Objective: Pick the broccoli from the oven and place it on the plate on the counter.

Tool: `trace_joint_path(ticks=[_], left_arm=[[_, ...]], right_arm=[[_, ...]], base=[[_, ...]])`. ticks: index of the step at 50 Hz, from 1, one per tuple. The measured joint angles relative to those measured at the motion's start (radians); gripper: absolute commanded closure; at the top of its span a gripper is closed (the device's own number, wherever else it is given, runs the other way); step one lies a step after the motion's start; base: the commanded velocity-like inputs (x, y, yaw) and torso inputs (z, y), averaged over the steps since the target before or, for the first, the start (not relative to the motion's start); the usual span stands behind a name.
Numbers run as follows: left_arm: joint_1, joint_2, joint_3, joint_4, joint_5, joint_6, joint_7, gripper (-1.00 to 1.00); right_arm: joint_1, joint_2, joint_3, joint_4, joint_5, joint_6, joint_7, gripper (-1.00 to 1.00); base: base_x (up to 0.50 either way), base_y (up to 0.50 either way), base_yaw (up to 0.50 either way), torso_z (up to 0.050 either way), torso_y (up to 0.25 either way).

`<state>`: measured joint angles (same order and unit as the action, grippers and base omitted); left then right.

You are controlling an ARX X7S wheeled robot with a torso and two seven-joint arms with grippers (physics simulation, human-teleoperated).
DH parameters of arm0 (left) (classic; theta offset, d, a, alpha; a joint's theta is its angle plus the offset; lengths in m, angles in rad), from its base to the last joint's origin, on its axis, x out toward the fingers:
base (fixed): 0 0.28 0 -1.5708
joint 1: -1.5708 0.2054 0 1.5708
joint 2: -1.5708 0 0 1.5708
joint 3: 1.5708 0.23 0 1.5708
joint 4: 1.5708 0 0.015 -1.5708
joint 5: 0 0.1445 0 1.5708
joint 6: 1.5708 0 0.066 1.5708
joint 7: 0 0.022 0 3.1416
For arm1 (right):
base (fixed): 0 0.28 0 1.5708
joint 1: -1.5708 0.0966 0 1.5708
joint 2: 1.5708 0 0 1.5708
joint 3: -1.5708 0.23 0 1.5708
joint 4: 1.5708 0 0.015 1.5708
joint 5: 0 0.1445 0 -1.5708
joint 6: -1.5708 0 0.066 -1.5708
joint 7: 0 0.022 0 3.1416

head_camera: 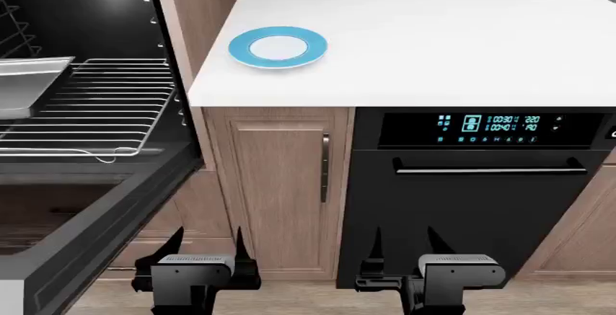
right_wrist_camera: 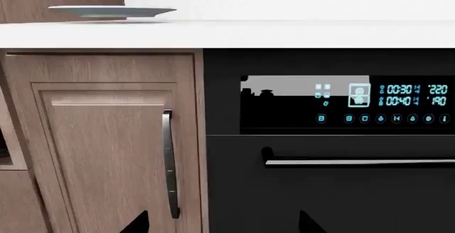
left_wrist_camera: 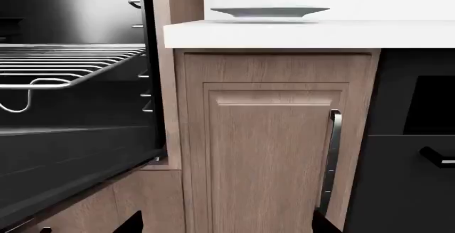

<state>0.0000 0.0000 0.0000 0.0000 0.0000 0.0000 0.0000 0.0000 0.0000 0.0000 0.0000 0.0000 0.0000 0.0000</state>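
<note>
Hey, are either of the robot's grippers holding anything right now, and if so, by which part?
Nothing is held. The left gripper and right gripper both hang open and empty, low in front of the cabinets.

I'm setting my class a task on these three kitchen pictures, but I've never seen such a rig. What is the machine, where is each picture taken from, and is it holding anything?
These are simulator renders of a wheeled robot with two arms. The head view looks down from its head: the left gripper and right gripper hang low before the cabinets, both open and empty. The other two pictures come from cameras near each gripper, looking level at the cabinet fronts. On the white counter sits a blue-rimmed plate, empty; the wrist views show it edge-on. At the left the oven stands open, with a wire rack and a grey tray. The broccoli is not visible in any picture. The black appliance with the lit display is shut.
</note>
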Motion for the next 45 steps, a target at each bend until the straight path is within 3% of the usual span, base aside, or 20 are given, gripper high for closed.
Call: trace_joint_path(ticks=[10, 18, 27, 35, 45], left_arm=[[-0.002, -0.032, 0.033, 0.092, -0.006, -0.07, -0.002, -1.0], [-0.038, -0.066, 0.027, 0.374, -0.065, -0.301, 0.013, -1.0], [-0.154, -0.124, 0.007, 0.692, -0.157, -0.619, 0.036, -1.0], [-0.384, -0.26, -0.056, 0.886, -0.458, -0.903, -0.062, -1.0], [-0.742, -0.382, -0.175, 0.951, -0.877, -1.188, -0.209, -1.0]], right_arm=[[-0.005, 0.023, -0.023, -0.07, 0.024, 0.059, 0.015, -1.0], [-0.004, 0.058, -0.041, -0.29, 0.059, 0.207, 0.019, -1.0], [0.055, 0.124, -0.038, -0.611, 0.12, 0.488, 0.008, -1.0], [0.197, 0.222, -0.017, -0.839, 0.229, 0.781, 0.016, -1.0], [0.52, 0.487, 0.018, -0.963, 0.775, 1.024, 0.34, -1.0]], base=[[0.0, 0.0, 0.0, 0.0, 0.0], [0.0, 0.0, 0.0, 0.0, 0.0], [0.0, 0.0, 0.0, 0.0, 0.0], [0.0, 0.0, 0.0, 0.0, 0.0], [0.0, 0.0, 0.0, 0.0, 0.0]])
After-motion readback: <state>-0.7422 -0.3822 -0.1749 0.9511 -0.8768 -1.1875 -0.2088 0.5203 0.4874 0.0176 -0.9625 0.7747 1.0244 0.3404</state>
